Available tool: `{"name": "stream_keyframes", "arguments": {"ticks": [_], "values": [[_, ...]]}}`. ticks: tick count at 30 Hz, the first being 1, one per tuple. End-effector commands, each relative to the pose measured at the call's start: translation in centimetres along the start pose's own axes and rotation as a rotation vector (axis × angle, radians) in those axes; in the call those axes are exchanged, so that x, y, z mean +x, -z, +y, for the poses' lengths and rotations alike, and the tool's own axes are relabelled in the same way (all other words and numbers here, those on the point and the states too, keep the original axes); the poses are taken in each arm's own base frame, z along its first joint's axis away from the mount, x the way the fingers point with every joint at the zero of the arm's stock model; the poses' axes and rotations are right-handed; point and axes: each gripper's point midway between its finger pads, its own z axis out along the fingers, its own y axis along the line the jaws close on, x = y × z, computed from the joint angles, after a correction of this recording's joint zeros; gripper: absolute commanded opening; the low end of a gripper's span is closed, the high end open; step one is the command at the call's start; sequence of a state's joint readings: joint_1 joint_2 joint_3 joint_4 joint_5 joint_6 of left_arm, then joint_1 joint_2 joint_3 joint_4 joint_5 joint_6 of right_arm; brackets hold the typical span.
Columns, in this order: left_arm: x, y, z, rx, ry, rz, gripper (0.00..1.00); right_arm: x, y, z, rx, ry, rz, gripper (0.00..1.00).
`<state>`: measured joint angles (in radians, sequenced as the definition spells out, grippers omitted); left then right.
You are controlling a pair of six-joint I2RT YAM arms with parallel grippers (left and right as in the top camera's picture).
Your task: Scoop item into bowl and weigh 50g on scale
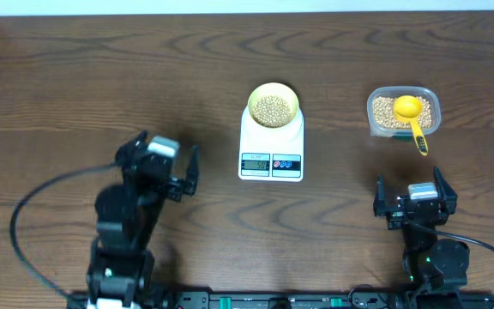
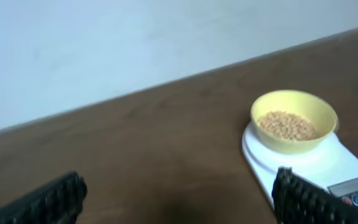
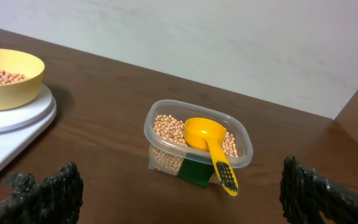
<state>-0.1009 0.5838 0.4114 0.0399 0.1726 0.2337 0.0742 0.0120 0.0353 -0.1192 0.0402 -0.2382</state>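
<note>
The pale-yellow bowl (image 1: 272,105) stands on the white scale (image 1: 271,146) at the table's middle and holds beige beans (image 1: 272,108). In the left wrist view the bowl (image 2: 294,121) sits on the scale (image 2: 316,163) at the right. More beans (image 1: 389,113) fill a clear plastic tub (image 1: 403,112), with a yellow measuring spoon (image 1: 412,116) resting in it. My left gripper (image 1: 165,167) is open and empty, left of the scale. My right gripper (image 1: 412,196) is open and empty, in front of the tub (image 3: 197,140).
The spoon's handle (image 3: 222,169) hangs over the tub's near rim towards my right gripper. A green label shows on the tub's side. The bowl (image 3: 5,78) and scale edge (image 3: 11,121) show at the left of the right wrist view. Black cables trail near the table's front edge.
</note>
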Motion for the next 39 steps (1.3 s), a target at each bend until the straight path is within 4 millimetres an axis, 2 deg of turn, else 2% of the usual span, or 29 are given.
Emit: {"name": "stream_keyframes", "arguments": {"ticks": [1,4,7,18,25,30,39], "values": [[1.4,1.4,2.4,-0.148,0.166,-0.059,0.97,0.2,0.0,0.2,-0.008,-0.013,-0.002,0.99],[2.6,2.7,2.9,-0.185,0.169,-0.112,0.98,0.2,0.0,0.2,-0.008,-0.013,-0.002,0.99],[3.7,3.0,3.0,-0.199,0.169,-0.129,0.98,0.2,0.0,0.2,-0.008,-0.013,-0.002,0.99],[6.9,3.3,2.9,-0.229,0.164,-0.163,0.97,0.2,0.0,0.2,-0.008,-0.013,-0.002,0.99],[8.0,3.6,3.0,-0.242,0.165,-0.130,0.98,0.2,0.0,0.2,-0.008,-0.013,-0.002,0.99],[10.1,3.3,2.7,-0.233,0.180,-0.044,0.97,0.2,0.0,0.2,-0.008,-0.013,-0.002,0.99],[10.1,3.3,2.7,-0.237,0.182,-0.044,0.98,0.2,0.0,0.2,-0.008,-0.013,-0.002,0.99]]}}
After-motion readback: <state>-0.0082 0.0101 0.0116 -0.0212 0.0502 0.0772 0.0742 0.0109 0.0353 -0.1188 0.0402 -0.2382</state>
